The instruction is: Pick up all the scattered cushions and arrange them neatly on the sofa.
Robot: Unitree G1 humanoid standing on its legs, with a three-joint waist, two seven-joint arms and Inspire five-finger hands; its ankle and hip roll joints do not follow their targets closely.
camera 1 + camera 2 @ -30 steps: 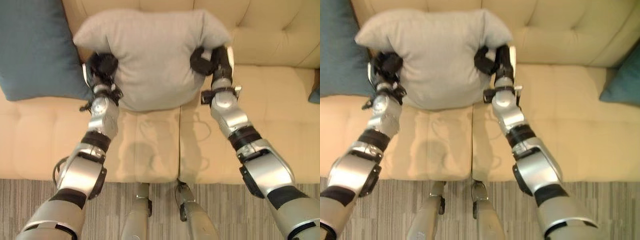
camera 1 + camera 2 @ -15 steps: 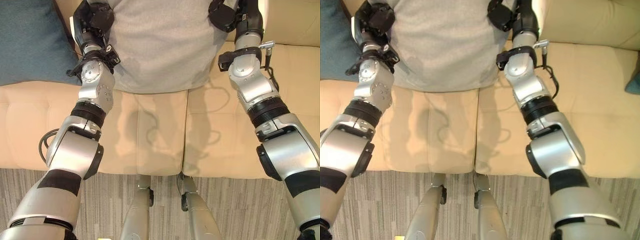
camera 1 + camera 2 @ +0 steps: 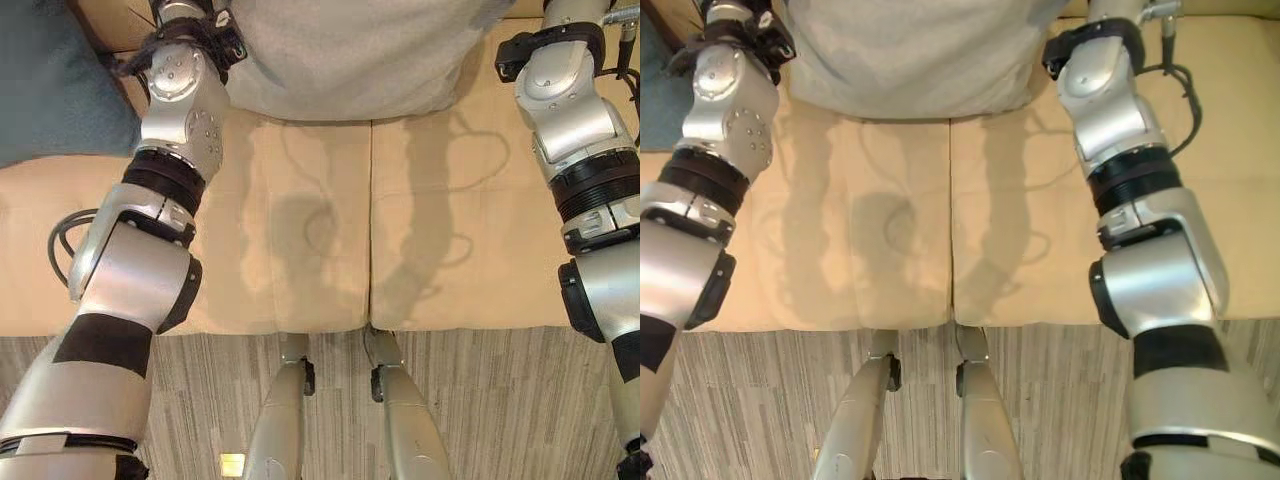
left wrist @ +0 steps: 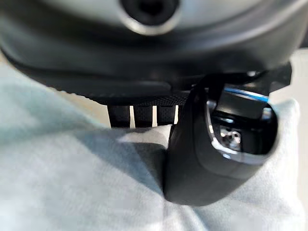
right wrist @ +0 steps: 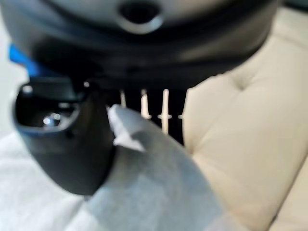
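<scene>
Both hands pinch the soft grey cushion [image 3: 340,60]: left hand [image 4: 202,159] clamps thumb over bunched fabric, right hand [image 5: 62,139] grips a folded corner. The cushion sits against the tufted beige sofa [image 3: 300,250], beside a teal cushion [image 3: 50,90].

1. No legible text, label, brand, number or sign appears on the grey cushion [image 3: 340,55].
2. None can be read on the beige sofa [image 3: 320,240] either.

Cream tufted sofa [image 3: 320,250] with two seat pads, above grey striped carpet [image 3: 480,400].
</scene>
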